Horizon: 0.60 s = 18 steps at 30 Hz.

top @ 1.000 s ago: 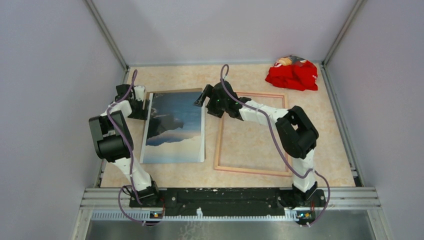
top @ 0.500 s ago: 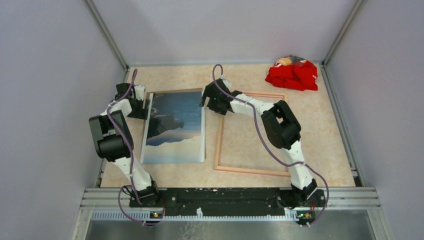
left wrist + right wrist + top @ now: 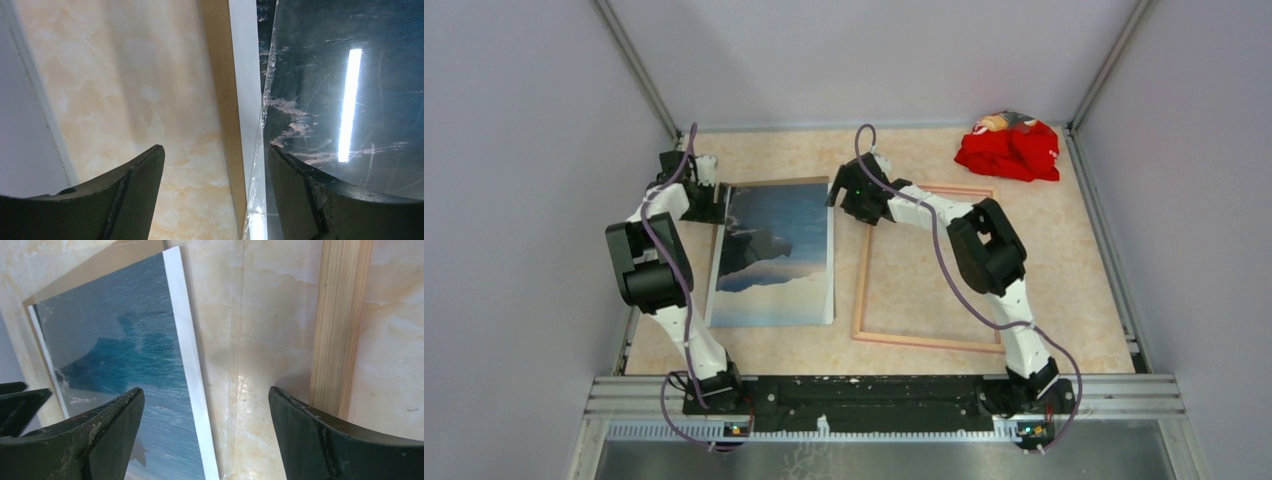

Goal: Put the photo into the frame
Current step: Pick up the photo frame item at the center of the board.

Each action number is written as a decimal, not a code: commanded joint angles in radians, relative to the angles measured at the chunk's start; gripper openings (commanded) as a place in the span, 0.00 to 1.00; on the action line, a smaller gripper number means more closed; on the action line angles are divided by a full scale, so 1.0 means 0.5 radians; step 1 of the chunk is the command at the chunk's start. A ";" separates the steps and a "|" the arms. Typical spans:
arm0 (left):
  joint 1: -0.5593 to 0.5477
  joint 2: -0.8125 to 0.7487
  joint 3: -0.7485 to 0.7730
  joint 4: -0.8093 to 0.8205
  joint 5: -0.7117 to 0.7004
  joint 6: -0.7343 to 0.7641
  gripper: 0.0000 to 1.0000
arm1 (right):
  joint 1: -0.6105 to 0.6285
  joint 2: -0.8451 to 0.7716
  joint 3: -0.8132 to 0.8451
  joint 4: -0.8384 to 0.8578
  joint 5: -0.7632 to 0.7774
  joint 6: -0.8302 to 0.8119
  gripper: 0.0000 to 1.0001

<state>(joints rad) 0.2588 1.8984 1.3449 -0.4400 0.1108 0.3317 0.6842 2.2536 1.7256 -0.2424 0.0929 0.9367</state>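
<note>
The left gripper (image 3: 714,201) and right gripper (image 3: 835,196) are edging toward the photo (image 3: 774,260), jaws spread, holding nothing, probably getting ready to lift it.

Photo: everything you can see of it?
The photo is a rectangular print of blue sea, dark mountains and hazy sky, white-bordered. It lies flat, face up, on a brown backing board, left of the frame, not touching it. The open left gripper and right gripper straddle its side edges; neither grips it.
</note>
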 commanded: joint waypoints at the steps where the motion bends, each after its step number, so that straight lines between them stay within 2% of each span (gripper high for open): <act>1: -0.027 0.111 0.011 0.048 -0.112 -0.051 0.82 | -0.013 0.074 -0.052 0.066 -0.074 0.079 0.94; 9: -0.072 0.169 -0.076 0.121 -0.282 -0.015 0.82 | -0.014 0.111 -0.058 0.148 -0.174 0.182 0.94; 18: -0.134 0.182 -0.121 0.112 -0.307 0.034 0.79 | -0.022 0.110 -0.139 0.385 -0.365 0.316 0.95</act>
<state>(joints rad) 0.2089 1.9488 1.3323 -0.3508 -0.0010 0.3210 0.6773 2.2841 1.7107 -0.1017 -0.0273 1.0519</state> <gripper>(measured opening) 0.793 0.945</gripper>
